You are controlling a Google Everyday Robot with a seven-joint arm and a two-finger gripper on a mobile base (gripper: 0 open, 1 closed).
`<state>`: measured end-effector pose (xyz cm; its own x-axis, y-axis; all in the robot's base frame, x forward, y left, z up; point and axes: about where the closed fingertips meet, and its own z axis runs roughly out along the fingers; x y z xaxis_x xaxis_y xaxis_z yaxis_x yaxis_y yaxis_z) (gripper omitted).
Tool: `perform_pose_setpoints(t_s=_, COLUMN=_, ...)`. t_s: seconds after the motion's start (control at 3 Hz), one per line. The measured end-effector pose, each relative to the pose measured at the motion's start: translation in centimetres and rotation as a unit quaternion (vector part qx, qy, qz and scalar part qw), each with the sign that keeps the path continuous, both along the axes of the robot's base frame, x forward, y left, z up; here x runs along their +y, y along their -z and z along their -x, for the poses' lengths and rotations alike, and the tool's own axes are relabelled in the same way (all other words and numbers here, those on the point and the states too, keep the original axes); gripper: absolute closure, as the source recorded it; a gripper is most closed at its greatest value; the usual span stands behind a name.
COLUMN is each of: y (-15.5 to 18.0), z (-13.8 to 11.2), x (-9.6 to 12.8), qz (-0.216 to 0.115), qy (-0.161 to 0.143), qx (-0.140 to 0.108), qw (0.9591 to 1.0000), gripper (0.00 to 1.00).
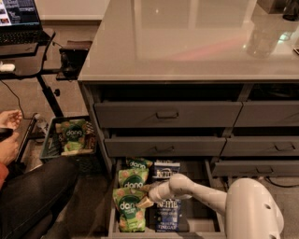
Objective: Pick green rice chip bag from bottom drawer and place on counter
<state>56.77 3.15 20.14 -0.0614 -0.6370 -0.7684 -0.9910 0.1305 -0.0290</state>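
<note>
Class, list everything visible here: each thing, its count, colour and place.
green rice chip bags: three, green, left side of open bottom drawer
Kettle bags: two, blue-and-white, beside them
green bag: one, in floor crate, left
other drawers: five, dark grey, above and right
counter: one, grey-beige, top
laptop: one, on black desk, upper left
hands: two, person's, left edge
gripper: one, pale, at the drawer's green bags

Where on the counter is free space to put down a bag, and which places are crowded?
The counter is bare across its left, middle and front; only its far right corner holds objects. The bottom drawer is crowded: green bags on the left, Kettle bags beside them, and the gripper at the front green rice chip bag.
</note>
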Motion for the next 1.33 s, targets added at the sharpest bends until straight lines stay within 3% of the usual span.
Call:
perform_pose_setpoints(t_s=0.33, y=0.0, z=0.0, x=0.0, qz=0.000, qy=0.000, qx=0.000, qw=1.0000, gripper=0.89)
perform_pose_setpoints(t_s=0.67, y=0.0, z=0.0, x=0.0, qz=0.000, qy=0.000, qx=0.000, qw=1.0000, gripper=1.00)
perform_pose_setpoints(t_s=1.33, y=-0.5, z=1.1, x=0.3, qz=-0.014, qy=-0.006, qx=0.001, qw=0.9999, gripper=1.00)
